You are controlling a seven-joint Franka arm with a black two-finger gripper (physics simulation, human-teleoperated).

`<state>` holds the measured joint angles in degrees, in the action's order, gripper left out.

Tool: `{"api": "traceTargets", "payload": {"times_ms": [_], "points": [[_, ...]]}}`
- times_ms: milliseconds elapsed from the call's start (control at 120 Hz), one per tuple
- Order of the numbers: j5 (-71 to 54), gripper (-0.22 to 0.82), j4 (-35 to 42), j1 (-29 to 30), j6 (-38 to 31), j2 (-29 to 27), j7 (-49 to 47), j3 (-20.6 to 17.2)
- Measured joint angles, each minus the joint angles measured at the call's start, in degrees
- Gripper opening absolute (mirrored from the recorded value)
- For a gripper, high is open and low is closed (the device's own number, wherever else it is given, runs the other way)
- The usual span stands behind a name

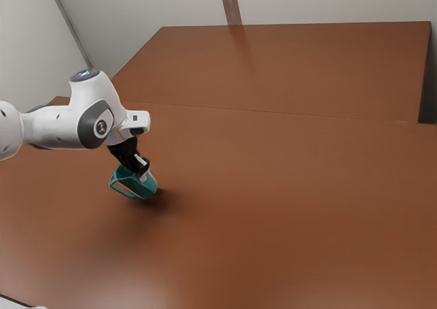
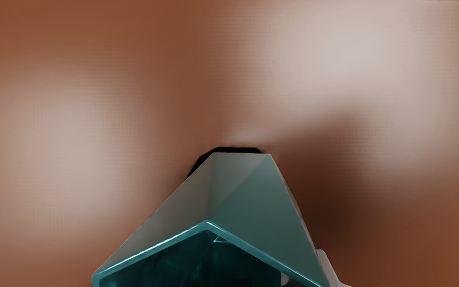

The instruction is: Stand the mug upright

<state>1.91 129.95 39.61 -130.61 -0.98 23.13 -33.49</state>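
Teal and angular, the mug [image 2: 249, 199] sits nearest the wrist camera, its bright rim [image 2: 206, 224] bent into a corner and its dark hollow turned toward the lens. 2 of its flat outer faces narrow away toward the base, where a black strip [image 2: 237, 150] shows past the end. 1 pale fingertip [image 2: 327, 267] stands against the outside of the wall, and a 2nd pale piece [image 2: 284, 279] peeks out on the inner side, so the wall runs between the 2.

In the exterior view, the black gripper [image 1: 142, 170] points down at the mug and is closed narrowly on its wall. The mug is tilted, not upright, its mouth toward the gripper and its handle [image 1: 121, 192] on the exterior view's left. Whether its base touches the brown table [image 1: 273, 186] cannot be told. A dark shadow [image 1: 164, 201] spreads beside it on the tabletop. The white arm [image 1: 61, 128] reaches in from the exterior view's left, and pale walls [image 1: 328, 2] rise behind the table.
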Motion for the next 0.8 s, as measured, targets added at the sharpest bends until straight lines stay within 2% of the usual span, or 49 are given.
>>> {"api": "traceTargets", "payload": {"times_ms": [300,458,542,733,800], "points": [[-1.2,-0.18,0.22,3.91,-1.53,1.24,-4.6,-0.48],[-1.06,0.17,0.47,4.78,-2.06,1.45,-5.97,-0.52],[-1.0,0.31,0.49,5.02,-2.22,1.22,-6.55,-0.51],[-0.96,0.49,0.5,5.99,-2.17,-1.04,-7.62,-1.4],[-0.95,0.52,0.27,3.64,-1.62,-2.76,-7.91,-1.73]]}}
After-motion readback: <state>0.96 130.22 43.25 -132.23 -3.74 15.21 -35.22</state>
